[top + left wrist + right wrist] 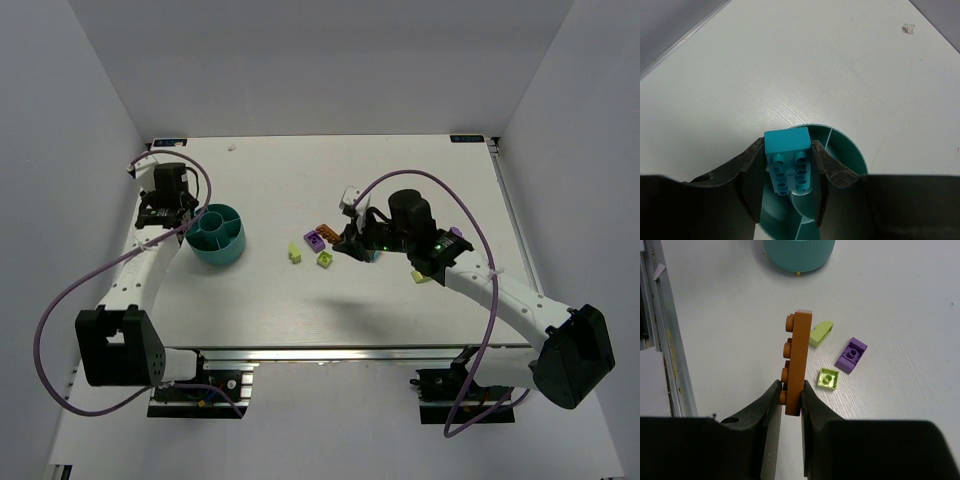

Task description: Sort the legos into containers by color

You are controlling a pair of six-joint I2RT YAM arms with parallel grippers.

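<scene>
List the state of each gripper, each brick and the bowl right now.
Left gripper: shut on cyan brick, over bowl.
Right gripper: shut on brown brick, held edgewise.
Bowl: upright on table.
Lime sloped brick: loose on table.
Lime square brick: loose, underside up.
Purple brick: loose, underside up.

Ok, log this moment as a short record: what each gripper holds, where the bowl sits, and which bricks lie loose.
left gripper: shut on a cyan brick, over the bowl
right gripper: shut on a brown brick, held on edge
bowl: teal, divided inside, on the left part of the table
loose bricks: lime wedge, lime square, purple brick, close together between the right gripper and the bowl
</scene>
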